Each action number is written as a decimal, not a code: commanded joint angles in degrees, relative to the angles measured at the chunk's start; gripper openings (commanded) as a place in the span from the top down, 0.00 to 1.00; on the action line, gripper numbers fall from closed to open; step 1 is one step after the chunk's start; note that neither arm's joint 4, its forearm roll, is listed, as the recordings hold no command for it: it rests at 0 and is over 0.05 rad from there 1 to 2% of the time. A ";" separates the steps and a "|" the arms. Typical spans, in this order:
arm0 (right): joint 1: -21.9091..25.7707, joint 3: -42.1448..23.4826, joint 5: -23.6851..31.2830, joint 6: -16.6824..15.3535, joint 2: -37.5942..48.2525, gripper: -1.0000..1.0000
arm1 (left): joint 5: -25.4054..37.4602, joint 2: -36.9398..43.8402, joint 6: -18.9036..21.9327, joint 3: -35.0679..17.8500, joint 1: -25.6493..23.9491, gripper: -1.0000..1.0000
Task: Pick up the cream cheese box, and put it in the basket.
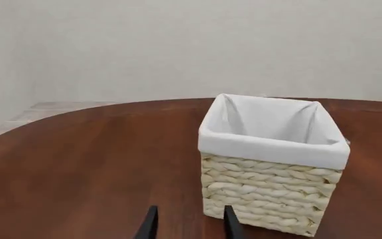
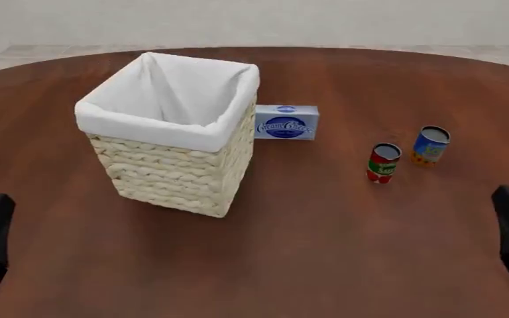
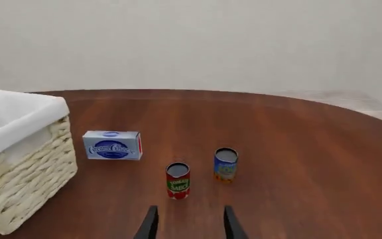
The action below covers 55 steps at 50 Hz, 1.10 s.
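Both grippers sit low at the near table edge, fingers spread and holding nothing: left gripper, right gripper. The box stands on edge just right of the basket. Farther right stand a red can and a blue can.

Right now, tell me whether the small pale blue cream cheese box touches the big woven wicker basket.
Apart. The right wrist view shows bare table between the cream cheese box and the basket.
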 commanded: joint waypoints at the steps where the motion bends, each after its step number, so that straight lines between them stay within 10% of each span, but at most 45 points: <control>1: -0.01 2.57 0.12 -0.10 -5.86 0.00 | -0.07 0.26 0.00 -0.15 0.00 0.00; 20: -0.78 -1.61 -2.38 -4.68 1.18 0.00 | -0.07 0.26 0.00 -0.15 0.00 0.00; 31: -1.62 -14.23 -13.10 -12.09 29.35 0.00 | -0.07 0.25 0.00 -0.15 0.00 0.00; 55: 2.12 -44.97 1.67 -12.34 49.41 0.00 | -0.07 0.27 -0.01 -0.15 0.00 0.00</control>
